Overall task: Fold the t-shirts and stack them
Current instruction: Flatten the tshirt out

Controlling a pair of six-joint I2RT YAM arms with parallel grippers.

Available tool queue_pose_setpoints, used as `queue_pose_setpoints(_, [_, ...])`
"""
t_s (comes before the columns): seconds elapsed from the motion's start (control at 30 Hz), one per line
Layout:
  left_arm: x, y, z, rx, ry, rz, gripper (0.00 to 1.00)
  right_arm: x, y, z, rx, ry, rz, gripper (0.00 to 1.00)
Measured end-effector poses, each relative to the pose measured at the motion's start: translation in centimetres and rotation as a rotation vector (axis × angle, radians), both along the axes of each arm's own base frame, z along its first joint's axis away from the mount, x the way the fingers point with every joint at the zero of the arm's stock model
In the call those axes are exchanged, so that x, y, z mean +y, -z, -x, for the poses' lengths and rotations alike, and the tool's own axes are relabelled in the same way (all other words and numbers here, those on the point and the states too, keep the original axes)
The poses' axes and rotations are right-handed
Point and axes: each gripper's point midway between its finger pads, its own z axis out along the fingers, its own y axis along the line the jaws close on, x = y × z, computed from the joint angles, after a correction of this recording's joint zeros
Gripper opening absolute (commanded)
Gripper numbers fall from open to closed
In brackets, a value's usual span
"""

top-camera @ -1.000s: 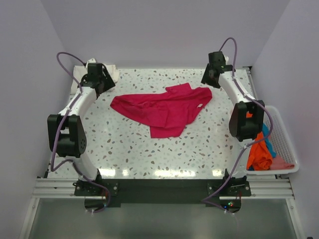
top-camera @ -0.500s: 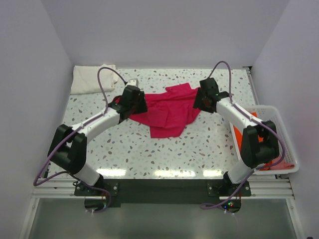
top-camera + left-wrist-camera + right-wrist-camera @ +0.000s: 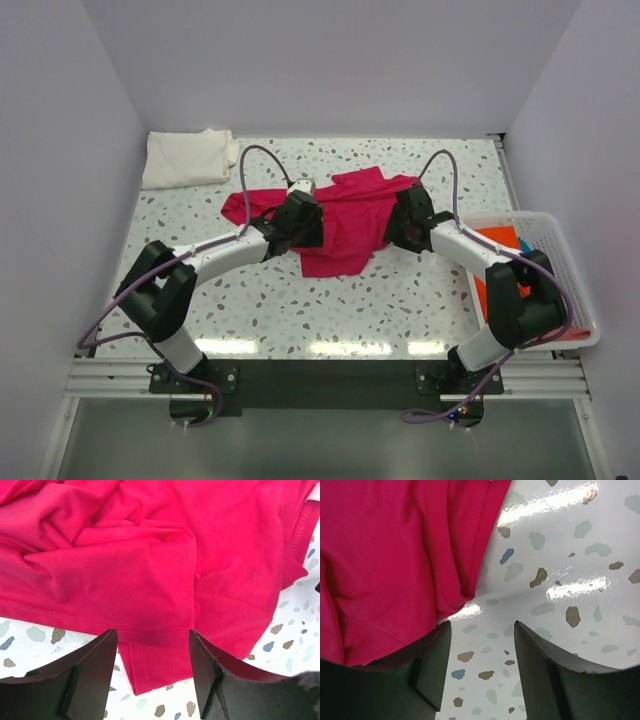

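Pale walls close in the speckled terrazzo table (image 3: 400,310) on its left, far and right sides; only the near side, where the arm bases sit, is open.

The magenta-red t-shirt (image 3: 350,215) lies crumpled at the far centre of the table, with one flap reaching toward the near edge. Bare surface surrounds it on every side, with the widest strip along the near edge.

The cream-white t-shirt (image 3: 185,158) is folded in the far left corner, well apart from the red one. A white mesh basket (image 3: 572,275) sits at the right edge, and an orange t-shirt (image 3: 503,238) shows inside it behind the right arm.

The left gripper (image 3: 152,632) is over the left half of the red shirt. Its jaws are apart and hold nothing. A stitched hem runs across just beyond the fingertips, and a lower layer of cloth passes between them.

The right gripper (image 3: 482,623) is at the shirt's right border, its jaws likewise parted and empty. One finger is over the cloth and the other over bare table. The hemmed edge runs diagonally down to the gap between them.

Whether either gripper touches the fabric cannot be told.
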Motion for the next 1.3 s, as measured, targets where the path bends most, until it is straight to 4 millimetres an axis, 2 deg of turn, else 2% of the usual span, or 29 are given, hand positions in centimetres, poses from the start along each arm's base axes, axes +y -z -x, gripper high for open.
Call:
queue_pose_setpoints(0.17, [0.3,0.1,-0.2,-0.009,-0.004,-0.021,0.65,0.0,0.3,0.1,-0.002,0.008,-0.006,0.56])
queue_pose_setpoints(0.37, [-0.1,0.1,0.2,-0.016,0.029,-0.037,0.61,0.0,0.4,0.2,-0.016,0.016,-0.018,0.55])
queue_pose_setpoints(0.63, [-2.8,0.3,1.4,-0.023,0.115,-0.055,0.58,0.1,0.8,0.3,-0.018,0.033,-0.037,0.55])
queue_pose_setpoints(0.83, [-4.8,1.7,0.9,-0.015,0.144,-0.087,0.53,0.4,1.6,-0.2,-0.013,0.046,-0.045,0.54])
queue_pose_setpoints(1.1, [-4.7,4.1,-0.1,0.004,0.125,-0.162,0.45,0.9,3.5,-0.8,0.026,0.060,-0.049,0.54])
queue_pose_setpoints(1.3, [-4.2,4.3,-0.3,-0.001,0.106,-0.187,0.32,1.4,3.8,-1.7,0.018,0.063,-0.065,0.51])
